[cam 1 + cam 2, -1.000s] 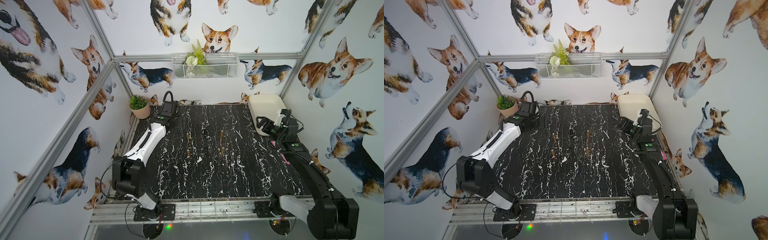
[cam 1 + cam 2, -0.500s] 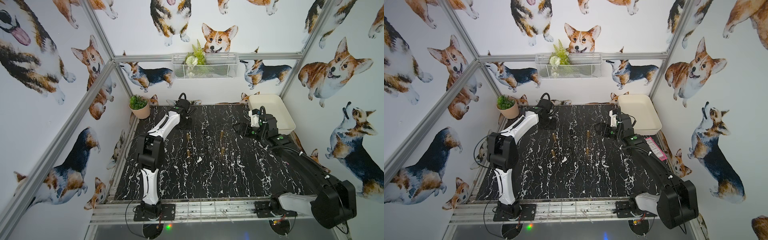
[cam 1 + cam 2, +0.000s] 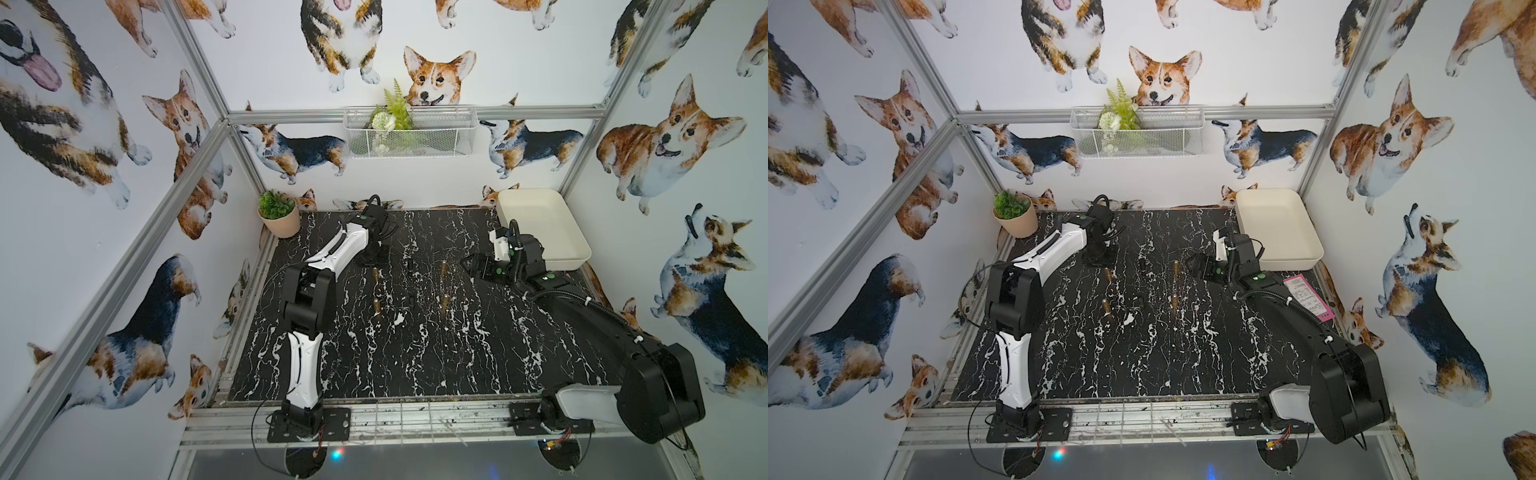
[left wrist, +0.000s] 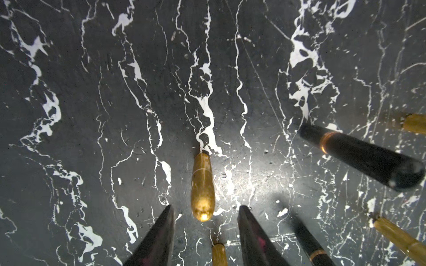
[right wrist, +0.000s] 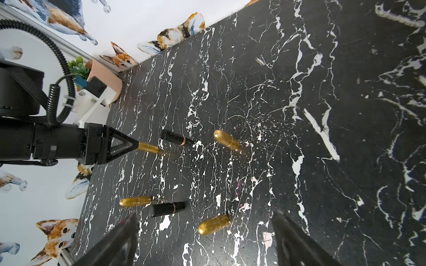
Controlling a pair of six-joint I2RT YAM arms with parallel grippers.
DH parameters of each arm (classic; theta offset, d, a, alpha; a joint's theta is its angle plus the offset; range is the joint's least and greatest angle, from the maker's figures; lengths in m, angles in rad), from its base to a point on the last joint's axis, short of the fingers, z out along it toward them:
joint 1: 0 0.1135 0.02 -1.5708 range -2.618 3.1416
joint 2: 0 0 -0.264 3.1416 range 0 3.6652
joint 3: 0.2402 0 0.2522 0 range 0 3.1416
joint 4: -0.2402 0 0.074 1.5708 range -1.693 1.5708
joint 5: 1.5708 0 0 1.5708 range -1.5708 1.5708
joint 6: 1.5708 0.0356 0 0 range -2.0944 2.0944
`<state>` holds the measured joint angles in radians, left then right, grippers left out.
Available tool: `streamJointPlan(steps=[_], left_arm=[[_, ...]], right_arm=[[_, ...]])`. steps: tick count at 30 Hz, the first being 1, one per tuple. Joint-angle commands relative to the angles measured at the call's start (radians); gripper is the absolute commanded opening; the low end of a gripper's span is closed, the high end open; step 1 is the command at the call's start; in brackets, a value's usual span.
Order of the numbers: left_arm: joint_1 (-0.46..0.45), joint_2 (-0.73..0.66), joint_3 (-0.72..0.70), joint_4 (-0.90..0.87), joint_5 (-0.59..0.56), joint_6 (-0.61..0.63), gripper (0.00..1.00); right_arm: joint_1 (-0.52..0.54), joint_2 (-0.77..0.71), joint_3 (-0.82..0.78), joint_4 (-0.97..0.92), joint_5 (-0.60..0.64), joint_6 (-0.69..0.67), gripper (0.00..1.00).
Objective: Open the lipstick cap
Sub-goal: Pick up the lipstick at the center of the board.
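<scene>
Several lipsticks stand upright mid-table, some gold, some black. My left gripper (image 3: 374, 262) (image 5: 136, 146) points straight down over the far-left gold lipstick (image 3: 375, 273) (image 5: 148, 147). In the left wrist view that lipstick's top (image 4: 219, 254) shows between the fingers (image 4: 161, 232), with a gap on each side. The jaws are open and partly narrowed. My right gripper (image 3: 471, 266) (image 5: 205, 211) hovers wide open, holding nothing, just right of the far-right gold lipstick (image 3: 444, 269). Another gold lipstick (image 5: 214, 224) shows between its fingers, some way off.
Two black lipsticks (image 3: 409, 264) (image 3: 411, 297) stand between the gold pairs. A white tray (image 3: 565, 262) sits at the back right corner and a potted plant (image 3: 280, 216) at the back left. A pink paper (image 3: 1308, 297) lies along the right edge.
Both arms swung in from the table's sides to the lipsticks. The left gripper came down over the far-left gold lipstick and its jaws narrowed. The right gripper left the tray, staying wide.
</scene>
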<state>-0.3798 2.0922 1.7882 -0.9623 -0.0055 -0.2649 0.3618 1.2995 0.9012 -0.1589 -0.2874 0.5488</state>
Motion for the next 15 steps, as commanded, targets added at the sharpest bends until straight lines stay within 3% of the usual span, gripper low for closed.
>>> streamJointPlan(steps=[1,15], left_arm=[[0.0,-0.005,-0.007,-0.022,-0.011,-0.006,0.46],[0.001,0.077,0.076,-0.046,-0.01,0.003,0.4]], right_arm=[[0.002,-0.011,-0.016,0.038,0.016,0.028,0.92],[0.003,-0.029,-0.047,0.066,0.029,0.057,0.92]])
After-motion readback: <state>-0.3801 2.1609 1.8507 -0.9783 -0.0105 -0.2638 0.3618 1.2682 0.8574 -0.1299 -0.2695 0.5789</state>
